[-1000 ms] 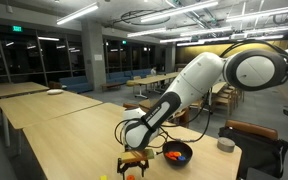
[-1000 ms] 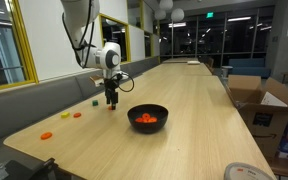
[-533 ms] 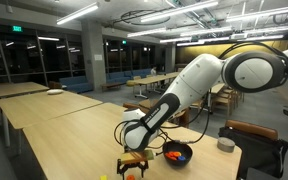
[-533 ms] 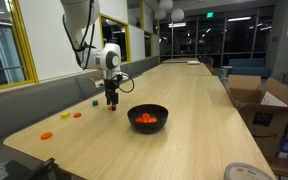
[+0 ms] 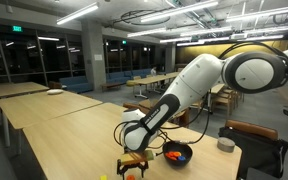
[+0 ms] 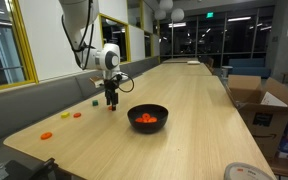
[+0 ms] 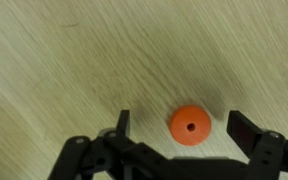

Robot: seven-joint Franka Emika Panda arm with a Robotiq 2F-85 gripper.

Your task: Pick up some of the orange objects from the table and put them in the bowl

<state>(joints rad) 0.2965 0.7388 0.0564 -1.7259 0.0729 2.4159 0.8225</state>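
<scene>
In the wrist view a small round orange piece with a centre hole (image 7: 190,126) lies on the pale wood table (image 7: 64,60), between the two spread fingers of my gripper (image 7: 181,122), which is open and not touching it. In both exterior views the gripper (image 6: 111,101) (image 5: 134,161) points down, low over the table (image 6: 189,95). The black bowl (image 6: 148,122) (image 5: 180,159) stands close beside it, with orange pieces inside. More orange pieces (image 6: 46,135) (image 6: 66,117) lie nearer the table's end.
A tiny green piece (image 6: 94,101) lies on the table near the gripper and a tiny yellow piece (image 5: 102,177) near the table's edge. A small grey round thing (image 5: 225,145) sits beyond the bowl. A bench runs along the table's side (image 6: 24,110).
</scene>
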